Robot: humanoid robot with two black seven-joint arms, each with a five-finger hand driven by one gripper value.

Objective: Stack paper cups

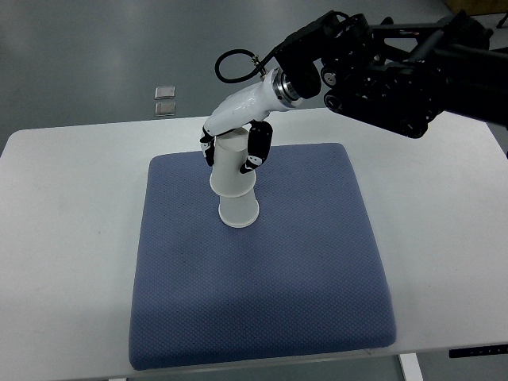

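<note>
Gripping upper paper cup (230, 163) with my right hand (235, 141), fingers wrapped round its sides. Cup sits tilted, nested over lower paper cup (238, 211), which stands upside down on blue mat (262, 286), toward mat's far edge. Mat lies on white counter (71, 238).
</note>
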